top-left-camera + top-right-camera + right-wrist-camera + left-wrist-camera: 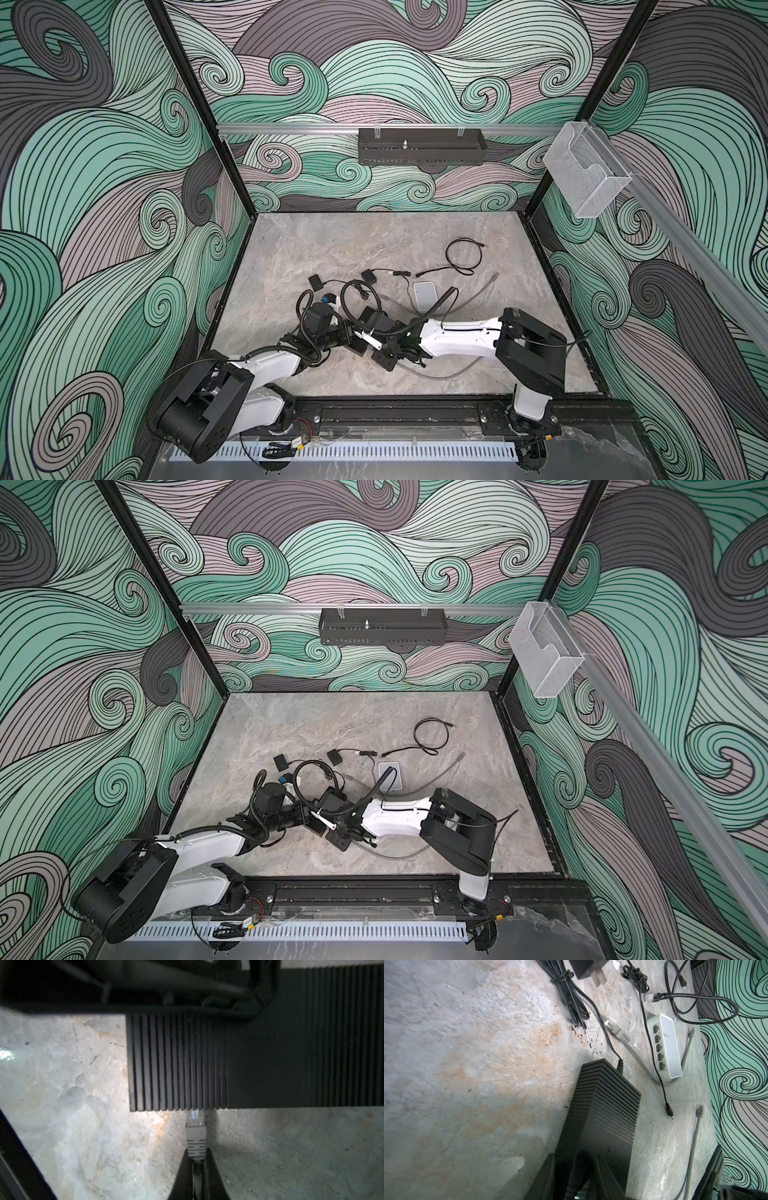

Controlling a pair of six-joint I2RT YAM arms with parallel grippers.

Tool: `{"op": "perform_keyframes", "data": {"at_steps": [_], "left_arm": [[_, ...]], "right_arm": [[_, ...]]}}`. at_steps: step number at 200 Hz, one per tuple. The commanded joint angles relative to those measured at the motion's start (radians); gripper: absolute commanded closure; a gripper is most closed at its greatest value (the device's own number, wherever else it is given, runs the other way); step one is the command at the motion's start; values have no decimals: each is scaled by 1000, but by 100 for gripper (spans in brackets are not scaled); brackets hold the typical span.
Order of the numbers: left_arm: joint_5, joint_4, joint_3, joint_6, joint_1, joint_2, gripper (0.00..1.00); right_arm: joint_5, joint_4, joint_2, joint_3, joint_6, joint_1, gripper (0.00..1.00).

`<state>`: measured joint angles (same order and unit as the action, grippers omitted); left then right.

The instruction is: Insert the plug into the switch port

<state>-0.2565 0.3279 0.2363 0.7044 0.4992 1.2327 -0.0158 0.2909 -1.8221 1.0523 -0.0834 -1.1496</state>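
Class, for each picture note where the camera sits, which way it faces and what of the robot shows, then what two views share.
Both top views: high over the table's front edge, looking down toward the back wall; left arm and right arm show.
Left wrist: on the left arm, looking over the black switch, gripped by the left end effector, toward the white switch.
Right wrist: on the right arm, facing the black switch's edge; right end effector pinches the grey plug.
Shared: both wrist views show the black switch.

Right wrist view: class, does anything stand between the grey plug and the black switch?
Nothing visible does. The grey plug, pinched in the right gripper, has its clear tip at the edge of the black switch; the port itself is hidden.
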Motion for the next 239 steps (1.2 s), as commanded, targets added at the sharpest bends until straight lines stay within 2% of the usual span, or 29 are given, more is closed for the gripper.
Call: {"op": "perform_keyframes", "data": {"at_steps": [1,38,88,140,199,239], "left_arm": [[-246,-114,-50,57,107,27,69],[-218,-84,-64,88,162,29,69],[-200,-115,-77,90,168,-16,69],[-214,-121,-77,83,170,-39,69],[-146,-244,-20,38,152,-75,66],[-161,-277,57,-14,88,-36,62]], "right_arm": [[-27,-336,-16,133,-30,30,100],[13,-375,-47,170,7,29,100],[-12,-377,-22,229,71,35,100],[22,-461,-33,191,16,48,100],[-24,-475,64,-38,15,56,100],[-29,-457,121,-177,39,55,91]]}}
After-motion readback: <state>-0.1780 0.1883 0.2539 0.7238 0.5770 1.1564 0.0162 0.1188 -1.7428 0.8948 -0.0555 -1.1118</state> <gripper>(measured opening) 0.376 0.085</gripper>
